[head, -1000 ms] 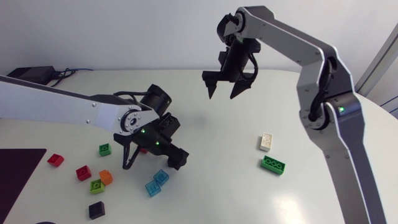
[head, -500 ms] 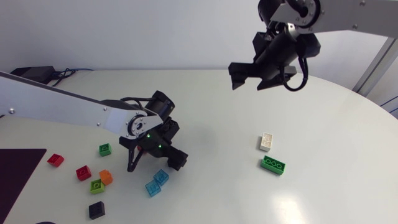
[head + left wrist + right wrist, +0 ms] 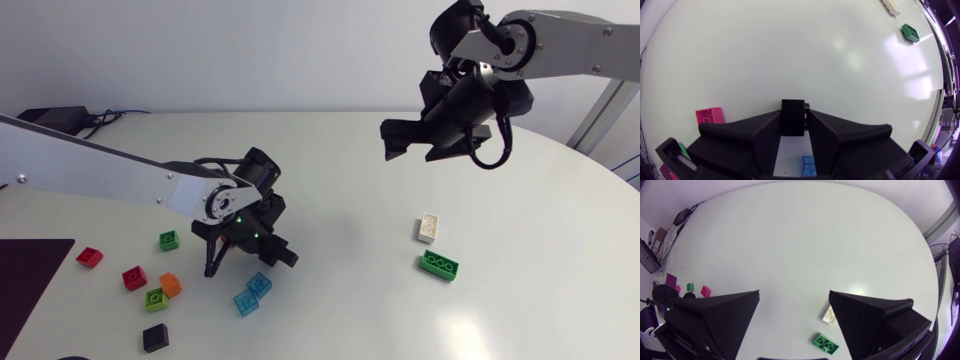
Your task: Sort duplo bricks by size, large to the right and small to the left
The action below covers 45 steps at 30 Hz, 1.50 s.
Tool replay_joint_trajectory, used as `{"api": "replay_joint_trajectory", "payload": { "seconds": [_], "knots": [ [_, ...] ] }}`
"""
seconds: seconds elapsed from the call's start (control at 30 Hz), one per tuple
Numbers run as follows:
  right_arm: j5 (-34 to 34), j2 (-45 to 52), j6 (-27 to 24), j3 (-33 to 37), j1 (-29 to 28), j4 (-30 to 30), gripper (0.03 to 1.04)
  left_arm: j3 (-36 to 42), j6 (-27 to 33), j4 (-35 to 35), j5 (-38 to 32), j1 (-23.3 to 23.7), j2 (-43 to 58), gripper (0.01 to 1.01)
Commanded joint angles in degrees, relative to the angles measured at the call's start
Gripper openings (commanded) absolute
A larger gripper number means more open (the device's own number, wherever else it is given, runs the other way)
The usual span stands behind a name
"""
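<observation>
My left gripper (image 3: pixel 252 252) is low over the table among the small bricks, shut on a small black brick (image 3: pixel 792 117) that sits between its fingers in the left wrist view. Two light blue bricks (image 3: pixel 252 293) lie just in front of it, and one blue brick (image 3: pixel 808 164) shows under the fingers. A red-pink brick (image 3: pixel 709 115) lies beside the gripper. The large white brick (image 3: pixel 429 227) and large green brick (image 3: pixel 439 265) lie at the right. My right gripper (image 3: pixel 420 143) hangs open high above the table's back right, empty; its wrist view shows the green brick (image 3: pixel 826 343) and white brick (image 3: pixel 830 315) below.
Small bricks lie scattered at the left: green (image 3: pixel 169 240), two red (image 3: pixel 88 257) (image 3: pixel 134 278), orange (image 3: pixel 171 285), lime (image 3: pixel 155 299) and another black one (image 3: pixel 155 338). A dark mat (image 3: pixel 28 285) covers the table's left front corner.
My left gripper's fingers have come together on the black brick. The right arm swung up and to the right, its gripper staying open.
</observation>
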Motion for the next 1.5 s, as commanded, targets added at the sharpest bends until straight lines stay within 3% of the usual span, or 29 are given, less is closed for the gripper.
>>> {"api": "replay_joint_trajectory", "payload": {
  "seconds": [0.0,0.1,0.23,0.27,0.3,0.37,0.4,0.8,1.3,1.37,1.47],
  "knots": [
    [0.45,-0.87,1.55,-2.12,-0.27,0.32,1.0,-2.91,-0.49,-0.83,-0.75,1.23,-4.18,0.208],
    [0.45,-0.7,1.55,-2.47,0.0,0.94,1.0,-5.81,1.71,-1.36,-1.8,4.48,-11.74,0.203],
    [0.45,-0.52,1.99,-2.64,0.96,1.47,1.0,-6.87,4.96,-3.11,-1.89,12.92,-17.8,0.223],
    [0.45,-0.43,1.99,-2.64,1.23,1.47,1.0,-6.87,5.67,-3.38,-1.89,14.76,-17.8,0.275],
    [0.45,-0.43,2.08,-2.64,1.4,1.47,1.0,-6.96,5.84,-3.47,-1.89,15.47,-17.71,0.411],
    [0.45,-0.61,2.26,-2.91,1.58,1.47,1.0,-7.48,6.19,-3.64,-2.15,15.82,-17.1,0.949],
    [0.45,-0.87,2.26,-3.26,1.58,1.47,1.0,-7.84,6.19,-3.64,-2.68,15.2,-16.92,0.993],
    [0.53,-3.25,1.82,-6.25,0.61,1.55,1.0,-7.4,4.26,-5.14,-2.77,-5.98,-16.84,0.984],
    [0.45,-4.48,1.9,-8.09,0.61,2.35,1.0,-11.09,6.11,-8.04,-2.68,-6.59,-11.74,0.941],
    [0.45,-4.65,1.9,-8.18,0.61,2.35,1.0,-11.0,6.11,-8.04,-2.68,-6.68,-10.95,0.866],
    [0.45,-4.92,1.9,-8.71,0.61,2.43,1.0,-10.21,6.11,-8.04,-2.68,-6.42,-8.66,0.657]
  ]
}}
